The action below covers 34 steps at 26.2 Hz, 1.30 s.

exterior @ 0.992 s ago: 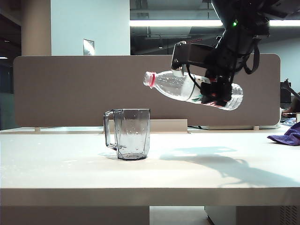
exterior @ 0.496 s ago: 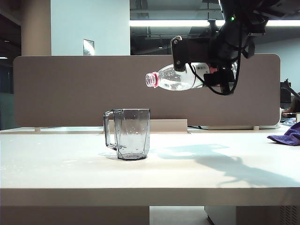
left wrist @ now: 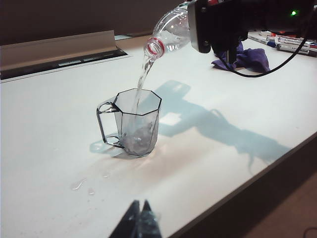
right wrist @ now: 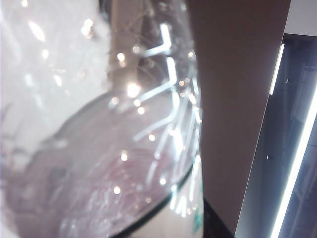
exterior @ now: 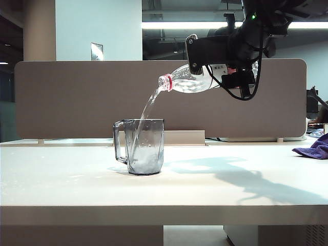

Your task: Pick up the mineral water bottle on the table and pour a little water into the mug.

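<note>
Left wrist view alone: left fingers closed; droplets.

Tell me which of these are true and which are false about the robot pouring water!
1. Water is running from the mineral water bottle into the mug. True.
2. The bottle has its cap on. False: its mouth is open and water streams out.
3. The right hand holds the bottle tipped above the table. True.
4. The mug lies on its side. False: it stands upright, handle toward the left of the exterior view.
5. The left hand is gripping the mug. False: it sits apart from the mug, well above the level of the table top, fingers together, holding nothing.
6. A purple cloth lies on the table, far from the mug. True.
</note>
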{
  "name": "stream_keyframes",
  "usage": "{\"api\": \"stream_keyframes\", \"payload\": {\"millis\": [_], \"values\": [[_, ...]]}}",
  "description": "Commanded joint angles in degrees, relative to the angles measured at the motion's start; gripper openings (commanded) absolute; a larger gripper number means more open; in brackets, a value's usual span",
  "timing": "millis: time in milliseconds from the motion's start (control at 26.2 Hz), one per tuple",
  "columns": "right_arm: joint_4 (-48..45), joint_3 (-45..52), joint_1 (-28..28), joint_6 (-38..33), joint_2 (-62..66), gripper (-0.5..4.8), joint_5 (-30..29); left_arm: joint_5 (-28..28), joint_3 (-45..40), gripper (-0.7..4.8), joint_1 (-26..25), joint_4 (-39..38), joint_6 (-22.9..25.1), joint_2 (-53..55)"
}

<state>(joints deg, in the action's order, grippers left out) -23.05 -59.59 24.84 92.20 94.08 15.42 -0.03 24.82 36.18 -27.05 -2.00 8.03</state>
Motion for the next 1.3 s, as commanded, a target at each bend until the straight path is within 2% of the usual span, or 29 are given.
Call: {"api": "stream_keyframes", "payload": {"millis": [38, 191, 305, 343, 381, 420, 458, 534, 649, 687, 763, 877, 1221, 1297], "values": [[-1.7, -0.3, 0.1, -0.2, -0.5, 2.92, -0.1, 0.2, 0.2, -0.05, 0.0, 0.5, 0.0, 0.1], [-1.6, -0.3, 0.1, -2.0, -0.5, 2.92, -0.1, 0.2, 0.2, -0.05, 0.0, 0.5, 0.0, 0.1], [1.6, -0.3, 0.1, -19.4, -0.5, 2.92, -1.6, 0.2, 0.2, -0.05, 0.0, 0.5, 0.0, 0.1], [4.3, -0.3, 0.1, -27.2, -0.5, 2.92, -4.5, 0.2, 0.2, -0.05, 0.0, 0.5, 0.0, 0.1], [5.9, -0.3, 0.1, -30.7, -0.5, 2.91, -6.5, 0.2, 0.2, -0.05, 0.0, 0.5, 0.0, 0.1], [8.5, -0.3, 0.2, -37.4, -0.4, 2.78, -10.6, 0.2, 0.2, -0.05, 0.0, 0.5, 0.0, 0.1], [9.6, -0.2, 0.2, -41.8, -0.3, 2.61, -13.0, 0.2, 0.2, -0.05, 0.0, 0.5, 0.0, 0.1], [9.7, 0.2, 0.2, -49.0, 0.2, 2.60, -16.2, 0.2, 0.2, -0.05, 0.0, 0.5, 0.0, 0.1], [5.0, 2.5, 0.2, -58.0, 0.9, 2.71, -21.0, 0.2, 0.2, -0.05, 0.0, 0.5, 0.0, 0.1], [2.8, 3.5, 0.2, -60.4, 1.2, 2.89, -21.9, 0.2, 0.2, -0.05, 0.0, 0.5, 0.0, 0.1], [-2.6, 5.9, 0.2, -67.3, 2.0, 3.07, -21.9, 0.2, 0.2, -0.05, 0.0, 0.5, 0.0, 0.1], [-8.9, 9.2, 0.2, -75.0, 3.3, 3.04, -22.0, 0.2, 0.2, -0.05, 0.0, 0.5, 0.0, 0.1], [-30.7, 17.1, 0.2, -92.4, 11.5, 3.03, -23.3, 0.2, 0.2, -0.05, 0.0, 0.5, 0.0, 0.1], [-34.1, 17.2, 0.2, -94.0, 13.7, 3.04, -23.3, 0.2, 0.2, -0.05, 0.0, 0.5, 0.0, 0.1]]}}
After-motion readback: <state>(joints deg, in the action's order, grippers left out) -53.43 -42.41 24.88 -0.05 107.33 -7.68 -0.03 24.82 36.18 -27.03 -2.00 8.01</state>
